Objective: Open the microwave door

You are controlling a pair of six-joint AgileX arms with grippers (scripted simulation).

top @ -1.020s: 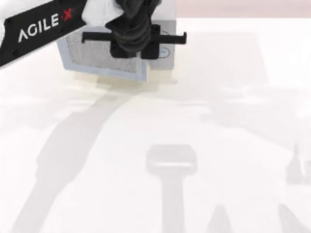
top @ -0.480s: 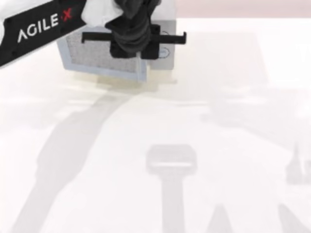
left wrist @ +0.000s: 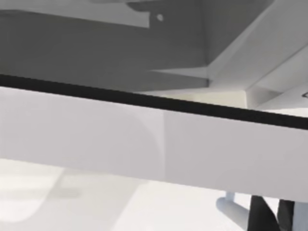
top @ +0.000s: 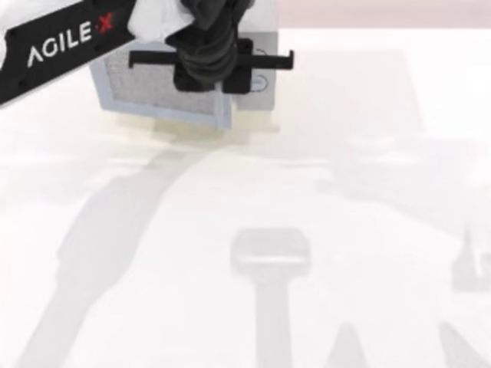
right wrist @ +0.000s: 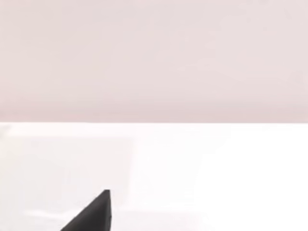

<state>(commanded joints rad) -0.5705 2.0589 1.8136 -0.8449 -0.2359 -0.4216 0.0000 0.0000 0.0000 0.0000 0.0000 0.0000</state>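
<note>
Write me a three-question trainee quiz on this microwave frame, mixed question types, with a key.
1. True or false: the microwave door is swung fully open.
2. Which arm works at the microwave? A left, B right, C both.
3. Fill in: the left end effector sits over the door's ____ edge, top view, beside the knob panel.

Key: 1 false, only slightly ajar; 2 A; 3 right.

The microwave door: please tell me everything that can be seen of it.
The microwave door is a flat light-grey panel with a speckled mesh window, at the far left of the table. It stands slightly ajar, its free edge swung out from the microwave beside the knobs. The left gripper covers its handle side; contact is hidden.
</note>
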